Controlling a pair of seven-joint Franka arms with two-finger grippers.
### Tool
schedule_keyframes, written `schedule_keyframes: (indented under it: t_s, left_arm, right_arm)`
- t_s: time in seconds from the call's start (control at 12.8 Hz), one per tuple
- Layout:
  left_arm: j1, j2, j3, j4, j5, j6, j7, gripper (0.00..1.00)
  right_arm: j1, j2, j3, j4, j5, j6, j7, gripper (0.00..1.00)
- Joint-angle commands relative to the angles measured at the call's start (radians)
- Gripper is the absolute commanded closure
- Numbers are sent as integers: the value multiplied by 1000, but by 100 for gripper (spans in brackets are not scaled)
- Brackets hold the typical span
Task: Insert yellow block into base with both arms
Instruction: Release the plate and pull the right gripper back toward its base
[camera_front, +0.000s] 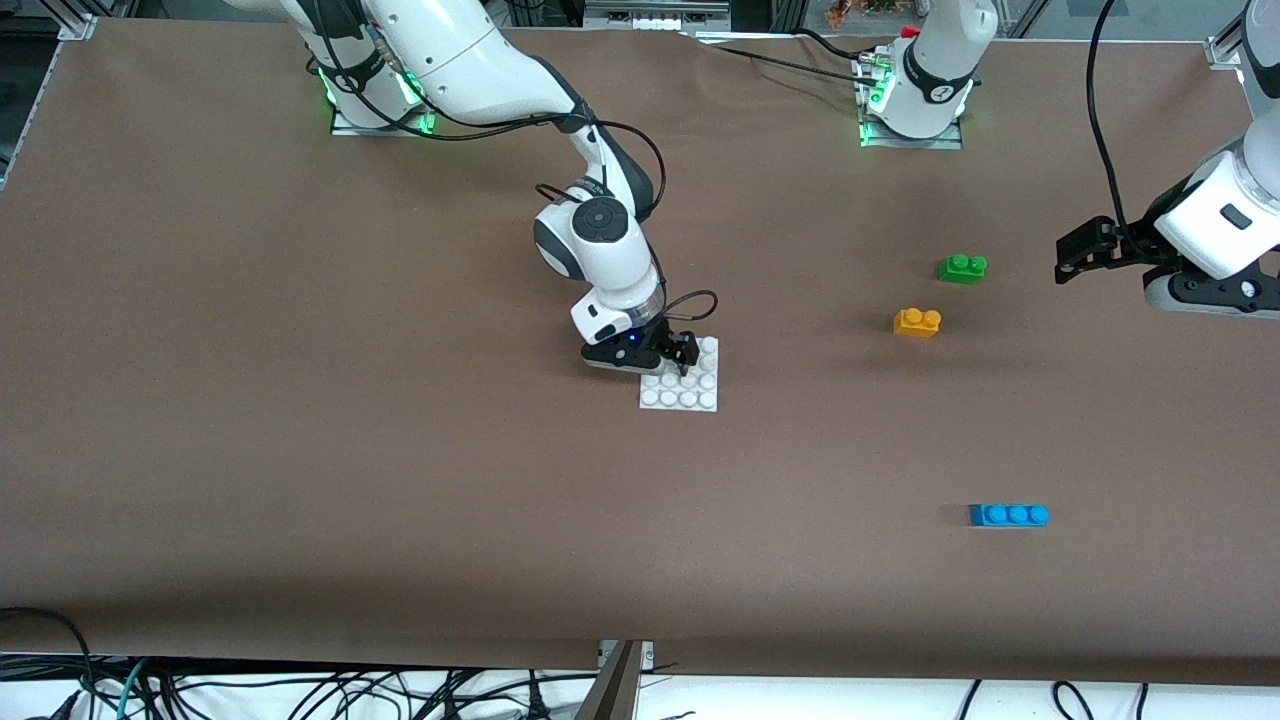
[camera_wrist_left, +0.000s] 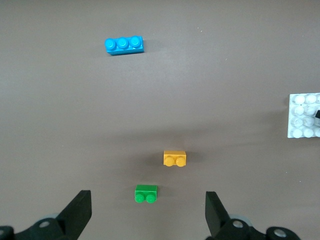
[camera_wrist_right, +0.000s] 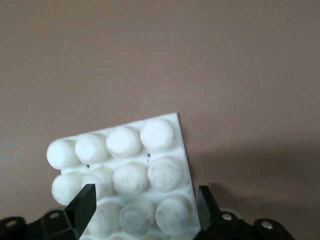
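my right jaws are opening: i have the right gripper low over the base, a flat white plastic plate of round studs near mid-table, its fingers spread to either side of one edge, not pinching as far as i can tell. the yellow block, a glossy two-stud brick, lies untouched well toward the left arm's end, just nearer the camera than the green brick; the blue brick is nearer again. my left gripper hangs spread above the table beside them. next i judge it must descend squarely onto the yellow block.
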Motion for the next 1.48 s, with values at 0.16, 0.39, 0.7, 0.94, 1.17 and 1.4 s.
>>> schedule_keyframes:
  t_s: [0.16,0.39,0.7,0.94,1.17,1.4]
  left_arm:
    - [7,12,-5,32,15,-23,13,0]
    - [8,12,-4,21,15,-26,13,0]
    - [7,17,-7,4,14,-38,22,0]
    - [8,-32,-8,-121,3,-37,26,0]
    - [11,-37,-5,-209,-3,-6,23,0]
    - [10,-42,-8,-364,-1,144,24,0]
  right_arm:
    - [-73,-7,-8,264,1,-365,-46,0]
    - [-165,-79,-6,313,3,-557,-217,0]
    - [-299,-217,-16,307,3,-789,-457,0]
    - [-385,-318,-17,280,6,-939,-591,0]
    - [-419,-469,-31,174,41,-982,-682,0]
    - [-419,-645,-115,24,46,-1015,-813,0]
